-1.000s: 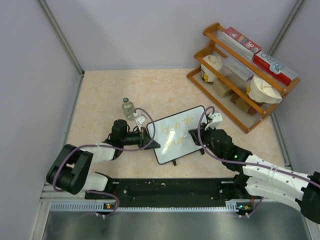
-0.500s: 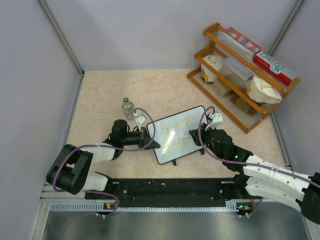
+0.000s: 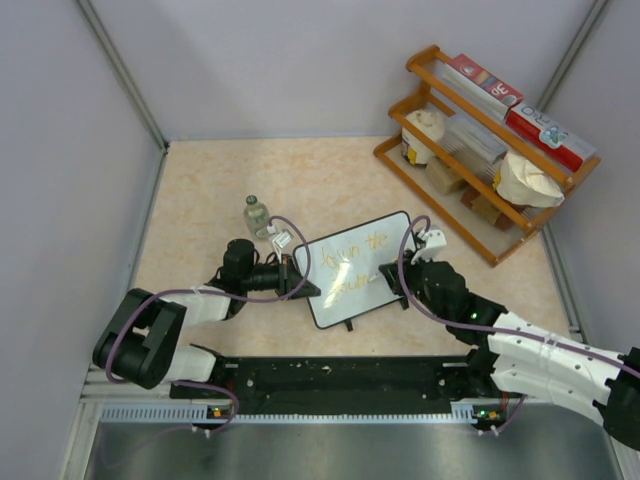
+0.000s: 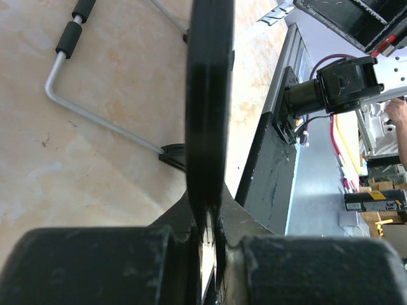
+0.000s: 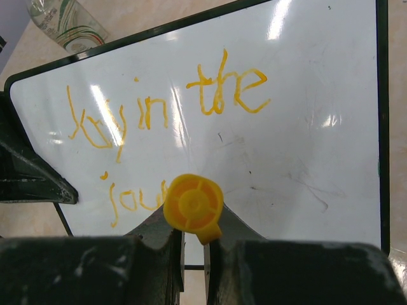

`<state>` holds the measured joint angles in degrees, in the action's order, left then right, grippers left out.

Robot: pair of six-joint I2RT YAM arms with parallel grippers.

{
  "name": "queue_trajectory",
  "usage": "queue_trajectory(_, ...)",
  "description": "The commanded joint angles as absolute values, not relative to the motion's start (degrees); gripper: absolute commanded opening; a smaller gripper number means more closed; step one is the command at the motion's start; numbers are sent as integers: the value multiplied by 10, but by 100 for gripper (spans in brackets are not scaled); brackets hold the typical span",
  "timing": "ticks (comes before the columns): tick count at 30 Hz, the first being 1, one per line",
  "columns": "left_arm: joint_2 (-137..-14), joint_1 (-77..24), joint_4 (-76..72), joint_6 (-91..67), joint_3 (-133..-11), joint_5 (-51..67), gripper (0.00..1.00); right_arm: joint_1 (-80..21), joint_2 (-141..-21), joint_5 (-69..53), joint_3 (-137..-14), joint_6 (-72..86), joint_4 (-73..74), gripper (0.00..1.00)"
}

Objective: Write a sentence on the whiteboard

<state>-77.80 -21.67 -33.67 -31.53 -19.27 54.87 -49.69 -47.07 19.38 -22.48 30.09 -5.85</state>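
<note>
Whiteboard stands centrally on the table, its left edge clamped by the left gripper. Right gripper grips a marker. The marker's yellow end hides part of the second line of the sentence.

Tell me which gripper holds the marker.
The right gripper: it is shut on the yellow-ended marker, which points at the whiteboard. The left gripper instead clamps the whiteboard's edge.
</note>
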Motion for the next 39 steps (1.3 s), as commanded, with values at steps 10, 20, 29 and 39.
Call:
queue_trajectory(10, -786, -221, -325, -298, -185, 567, 0, -490, -409, 206, -243, 289, -30, 0)
queue_trajectory(20, -785, -221, -326, -298, -185, 566, 0, -490, -453, 224, -264, 271, -54, 0)
queue_trajectory(29, -787, -221, -326, -298, -185, 568, 0, -489, -473, 221, -261, 279, -80, 0)
queue_trajectory(39, -784, -221, -326, -298, -185, 567, 0, -475, -507, 214, -272, 272, -51, 0)
